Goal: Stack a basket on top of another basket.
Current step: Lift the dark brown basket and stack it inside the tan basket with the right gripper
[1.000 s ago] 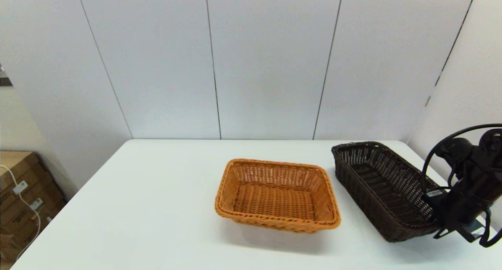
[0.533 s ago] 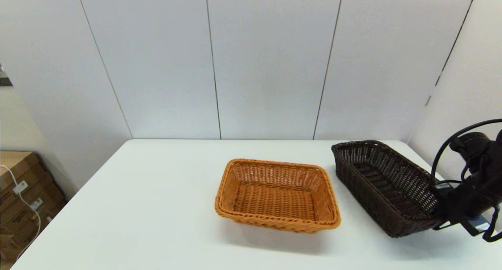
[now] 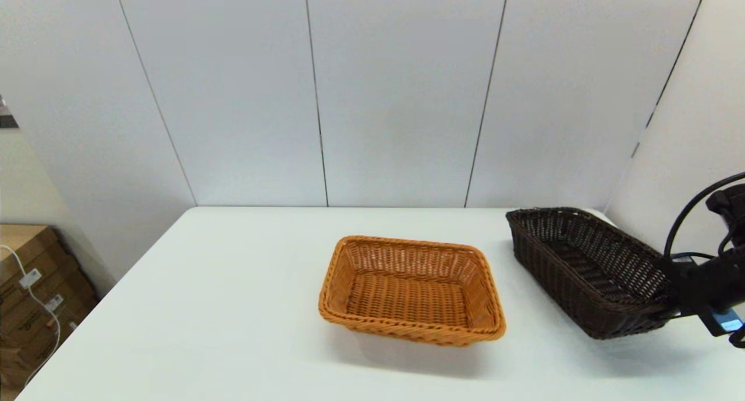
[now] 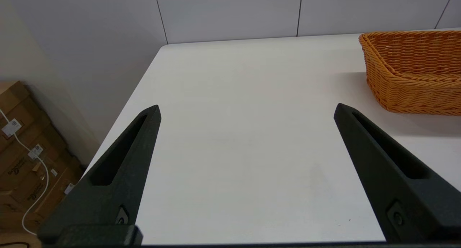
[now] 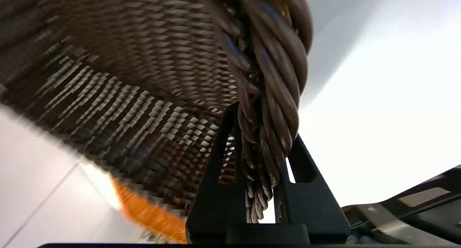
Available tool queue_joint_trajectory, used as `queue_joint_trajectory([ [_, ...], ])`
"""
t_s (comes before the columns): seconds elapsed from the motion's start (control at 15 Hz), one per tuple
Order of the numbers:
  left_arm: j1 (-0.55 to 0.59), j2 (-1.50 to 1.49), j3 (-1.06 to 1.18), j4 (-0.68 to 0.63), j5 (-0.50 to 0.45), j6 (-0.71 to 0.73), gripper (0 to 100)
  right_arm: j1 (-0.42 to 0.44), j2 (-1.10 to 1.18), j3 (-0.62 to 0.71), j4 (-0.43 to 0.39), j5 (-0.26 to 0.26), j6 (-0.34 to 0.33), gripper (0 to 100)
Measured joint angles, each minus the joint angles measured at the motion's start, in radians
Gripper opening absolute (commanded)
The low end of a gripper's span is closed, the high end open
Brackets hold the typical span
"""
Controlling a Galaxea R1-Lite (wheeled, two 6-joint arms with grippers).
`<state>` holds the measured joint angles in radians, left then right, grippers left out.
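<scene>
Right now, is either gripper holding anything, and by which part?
The right gripper holds the dark basket by its braided rim at the near end. The left gripper is open, holding nothing.

Soft, even overhead light fills my table (image 3: pixel 233 308), and the orange basket (image 3: pixel 410 290) casts only a faint shadow toward me. Up close at my right gripper (image 5: pixel 261 147), the dark basket (image 5: pixel 151 97) smears into blur, with white glare beyond its rim.
</scene>
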<state>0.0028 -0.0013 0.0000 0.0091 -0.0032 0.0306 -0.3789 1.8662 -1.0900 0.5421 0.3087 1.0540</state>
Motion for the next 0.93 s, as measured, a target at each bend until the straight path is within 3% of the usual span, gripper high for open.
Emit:
queue_joint_trajectory([
  [0.47,0.000,0.000,0.000,0.000,0.000,0.000,100,-0.077,-0.045,-0.001,-0.015,0.140,-0.013,0],
  [0.67,0.000,0.000,0.000,0.000,0.000,0.000,100,-0.093,-0.061,-0.002,-0.011,0.172,-0.036,0],
  [0.93,0.000,0.000,0.000,0.000,0.000,0.000,100,-0.079,-0.125,-0.016,0.025,0.260,-0.106,0],
])
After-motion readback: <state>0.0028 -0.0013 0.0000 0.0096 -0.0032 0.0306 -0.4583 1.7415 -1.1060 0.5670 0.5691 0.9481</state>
